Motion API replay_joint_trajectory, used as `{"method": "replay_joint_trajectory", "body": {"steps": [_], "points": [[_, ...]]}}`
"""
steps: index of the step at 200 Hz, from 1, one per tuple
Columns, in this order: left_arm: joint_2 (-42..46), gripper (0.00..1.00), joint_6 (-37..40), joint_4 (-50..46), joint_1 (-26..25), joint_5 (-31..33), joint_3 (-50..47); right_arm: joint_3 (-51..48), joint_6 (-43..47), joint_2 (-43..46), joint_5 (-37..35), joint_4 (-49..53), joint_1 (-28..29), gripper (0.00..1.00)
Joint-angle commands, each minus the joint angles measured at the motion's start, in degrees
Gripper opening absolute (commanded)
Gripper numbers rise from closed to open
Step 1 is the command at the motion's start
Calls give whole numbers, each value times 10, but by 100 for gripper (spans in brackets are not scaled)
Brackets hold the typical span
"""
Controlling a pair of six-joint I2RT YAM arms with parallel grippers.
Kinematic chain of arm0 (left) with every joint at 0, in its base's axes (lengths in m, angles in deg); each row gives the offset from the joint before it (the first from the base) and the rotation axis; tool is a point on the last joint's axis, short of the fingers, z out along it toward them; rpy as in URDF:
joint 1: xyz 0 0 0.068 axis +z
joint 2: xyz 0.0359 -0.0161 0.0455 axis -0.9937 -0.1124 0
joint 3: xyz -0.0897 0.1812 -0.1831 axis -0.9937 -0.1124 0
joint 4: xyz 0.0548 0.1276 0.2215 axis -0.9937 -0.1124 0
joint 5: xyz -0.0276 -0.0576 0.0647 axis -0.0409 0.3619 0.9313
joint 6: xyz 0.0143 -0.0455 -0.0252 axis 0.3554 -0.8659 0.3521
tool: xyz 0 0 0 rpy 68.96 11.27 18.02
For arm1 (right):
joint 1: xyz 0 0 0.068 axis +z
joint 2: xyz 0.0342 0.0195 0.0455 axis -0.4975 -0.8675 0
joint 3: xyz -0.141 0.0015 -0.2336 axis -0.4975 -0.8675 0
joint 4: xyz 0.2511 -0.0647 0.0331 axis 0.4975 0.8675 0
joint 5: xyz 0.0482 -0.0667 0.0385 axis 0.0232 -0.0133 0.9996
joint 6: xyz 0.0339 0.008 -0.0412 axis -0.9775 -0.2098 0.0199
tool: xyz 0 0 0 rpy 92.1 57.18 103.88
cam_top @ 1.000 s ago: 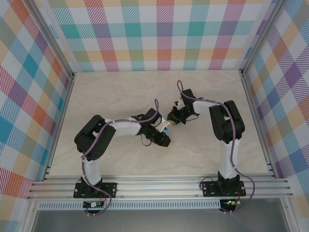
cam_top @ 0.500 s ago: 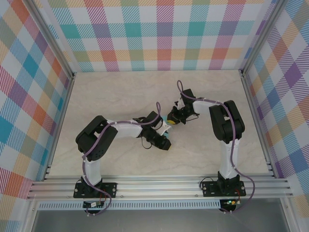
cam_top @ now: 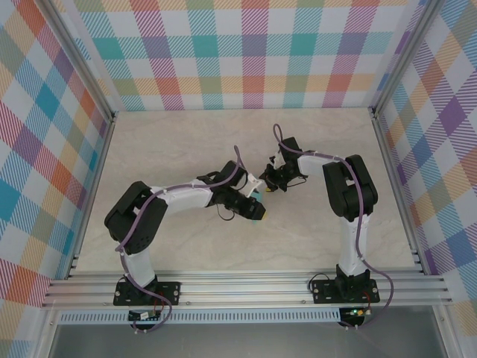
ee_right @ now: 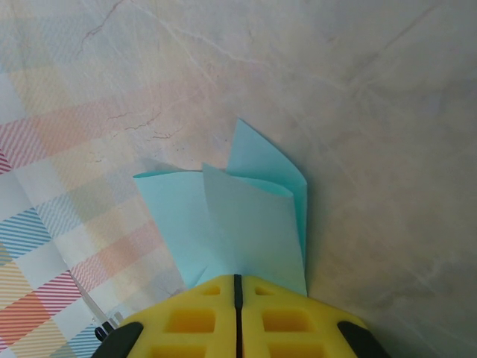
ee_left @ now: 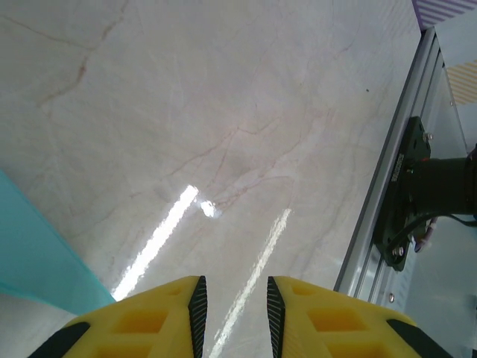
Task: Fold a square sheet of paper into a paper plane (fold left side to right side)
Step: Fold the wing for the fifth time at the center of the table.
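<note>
The square sheet of paper (ee_right: 246,216) is turquoise and lies folded, with two flaps standing up from the table; no yellow side shows. My right gripper (ee_right: 238,277) is shut, and its yellow fingertips sit at the near edge of the paper, which spreads out past both fingers. From above, the paper (cam_top: 258,195) is a small patch between the right gripper (cam_top: 271,181) and the left gripper (cam_top: 261,211). My left gripper (ee_left: 232,287) is open by a narrow gap with bare table between its pads. One turquoise edge of the paper (ee_left: 30,261) lies to its left.
The marble tabletop (cam_top: 186,149) stretches all round the arms. Plaid walls (cam_top: 238,52) close in the back and both sides. An aluminium rail (ee_left: 376,224) runs along the near edge, with the right arm's black base (ee_left: 440,186) bolted to it.
The left arm has stretched out lower and further left at its elbow, and its gripper has shifted slightly up beside the paper. The right arm has not moved.
</note>
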Motion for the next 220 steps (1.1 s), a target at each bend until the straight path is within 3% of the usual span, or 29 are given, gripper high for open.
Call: {"method": "replay_joint_trajectory", "body": {"steps": [1,61,220], "points": [[-36,29,10,2,8,2,21,-4,9,-30,-40,38,8,6],[-89,28,17,-7,10,12,33,-4,11,-30,-43,42,8,6],[-47,28,30,-42,-40,25,-30,12,16,-41,-68,73,7,6]]}}
